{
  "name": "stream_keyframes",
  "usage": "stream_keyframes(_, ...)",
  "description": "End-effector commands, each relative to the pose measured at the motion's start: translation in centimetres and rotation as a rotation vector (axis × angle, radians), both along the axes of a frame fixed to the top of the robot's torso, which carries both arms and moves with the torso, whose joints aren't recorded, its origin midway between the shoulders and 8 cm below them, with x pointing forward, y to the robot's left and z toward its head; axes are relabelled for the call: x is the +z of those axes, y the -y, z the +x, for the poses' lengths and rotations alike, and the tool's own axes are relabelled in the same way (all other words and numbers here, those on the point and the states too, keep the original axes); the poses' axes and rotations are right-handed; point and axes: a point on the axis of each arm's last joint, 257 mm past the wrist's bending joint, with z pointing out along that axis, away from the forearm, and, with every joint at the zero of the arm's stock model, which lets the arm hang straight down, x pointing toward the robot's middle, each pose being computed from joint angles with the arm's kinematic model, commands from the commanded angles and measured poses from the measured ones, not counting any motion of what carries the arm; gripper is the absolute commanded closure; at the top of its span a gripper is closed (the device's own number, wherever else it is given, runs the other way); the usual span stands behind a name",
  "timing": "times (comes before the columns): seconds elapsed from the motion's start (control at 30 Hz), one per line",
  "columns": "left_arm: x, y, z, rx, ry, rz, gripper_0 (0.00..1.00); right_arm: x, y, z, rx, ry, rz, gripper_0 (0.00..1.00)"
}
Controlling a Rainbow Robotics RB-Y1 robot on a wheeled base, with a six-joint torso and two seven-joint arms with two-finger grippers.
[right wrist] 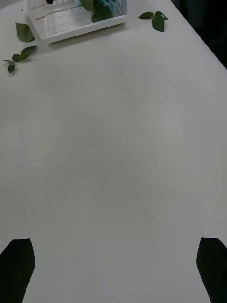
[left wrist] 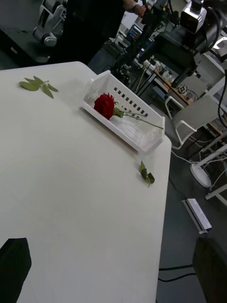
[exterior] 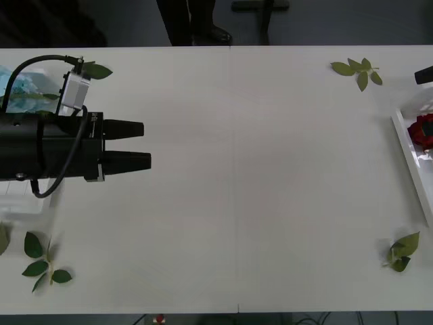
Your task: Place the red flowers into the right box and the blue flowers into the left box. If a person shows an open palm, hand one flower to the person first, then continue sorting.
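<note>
Two grippers on my list. The left gripper (exterior: pixel 147 144) sits at the left of the front view, over bare white table (exterior: pixel 237 176), its black fingers (exterior: pixel 128 128) parted by a narrow gap, holding nothing and touching nothing. In the left wrist view its tips sit at the two bottom corners.

The right gripper (right wrist: pixel 113 265): fingers (right wrist: pixel 16 267) spread wide to both lower corners of its wrist view, empty, above bare table.

One red rose (left wrist: pixel 104 105) lies in the right box (left wrist: pixel 142 106), bloom at one end, stem running along the tray; this box sits at the right edge of the front view.

The left box (right wrist: pixel 75 23), upper left of the right wrist view, holds blue flowers (right wrist: pixel 109 4) and leaves.

Loose leaf sprigs (exterior: pixel 357 70) lie near the table corners.
</note>
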Motion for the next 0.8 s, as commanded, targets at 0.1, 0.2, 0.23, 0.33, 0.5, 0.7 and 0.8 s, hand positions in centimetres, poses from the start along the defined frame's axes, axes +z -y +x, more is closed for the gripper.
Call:
stream_keyframes(0.1,3.0,1.6,0.4,-0.020,0.061,-0.027,0.00,0.2,0.9,-0.3,0.005,0.018,-0.044,0.00)
stream_keyframes(0.2,3.7,1.9,0.6,-0.027,0.077,-0.027,0.00,0.2,0.9,-0.3,0.005,0.018,-0.044,0.00)
stream_keyframes(0.23,3.8,1.9,0.6,-0.028,0.080,-0.027,0.00,0.2,0.9,-0.3,0.005,0.018,-0.044,0.00)
stream_keyframes(0.33,4.1,1.7,0.8,-0.028,0.091,-0.013,0.00,0.2,0.9,-0.3,0.005,0.018,-0.044,0.00)
stream_keyframes(0.5,4.1,0.9,1.4,-0.020,0.126,0.045,0.00,0.2,0.9,-0.3,0.005,0.018,-0.044,0.00)
stream_keyframes(0.7,5.5,0.5,1.8,-0.020,0.168,0.071,0.00,0.2,0.9,-0.3,0.005,0.018,-0.044,0.00)
stream_keyframes(0.8,5.6,0.6,1.7,-0.024,0.168,0.069,0.00,0.2,0.9,-0.3,0.005,0.018,-0.044,0.00)
